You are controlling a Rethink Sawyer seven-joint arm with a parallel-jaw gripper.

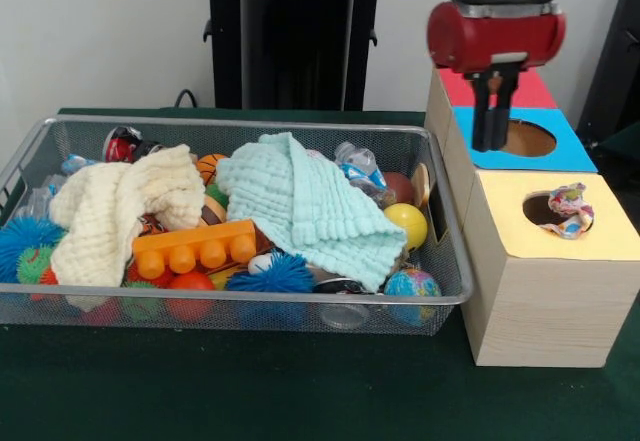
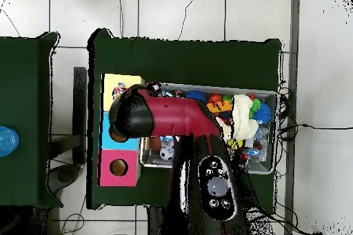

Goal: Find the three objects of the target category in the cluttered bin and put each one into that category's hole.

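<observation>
one gripper (image 1: 493,144) above blue hole (image 1: 527,138), fingers together

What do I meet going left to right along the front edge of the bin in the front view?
Blue spiky ball → orange toy block → dark blue spiky ball → globe ball → yellow-topped box.

End effector (image 1: 492,139) over blue box hole (image 1: 527,138); crumpled wrapper (image 1: 567,210) in yellow hole.

A green table (image 1: 250,391) carries a mesh bin (image 1: 240,306) and seemingly wooden boxes (image 1: 540,301).
</observation>
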